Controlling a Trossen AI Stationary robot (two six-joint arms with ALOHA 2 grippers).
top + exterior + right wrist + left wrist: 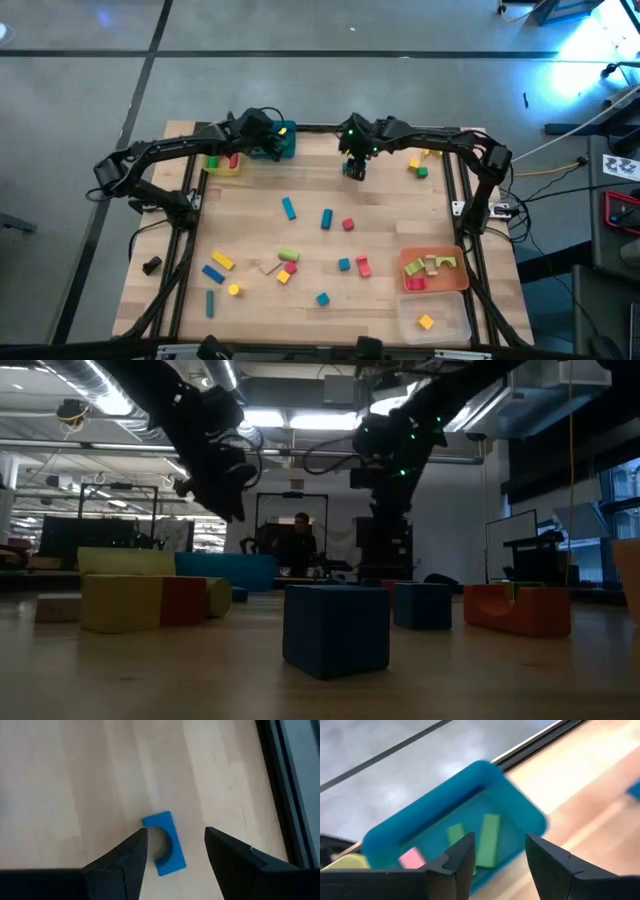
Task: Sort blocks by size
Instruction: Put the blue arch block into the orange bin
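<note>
Several small blocks in blue, red, green, yellow and tan lie scattered on the wooden table [250, 230], such as a blue bar [289, 207] and a red cube [348, 224]. My left gripper [500, 855] is open and empty over the teal tray [420, 820] at the far left, which holds two green bars [487, 840] and a pink block [411, 857]. My right gripper [175, 850] is open at the far middle of the table, also seen from above [354, 168]. Its fingers are well above a blue arch block [165, 842] that lies flat on the table, without touching it.
A yellow tray [222, 163] stands beside the teal tray [287, 146]. An orange tray [435, 270] with blocks and a clear tray [432, 318] with a yellow block stand at the near right. A few blocks [418, 168] lie at the far right. A person [298, 545] is in the room behind.
</note>
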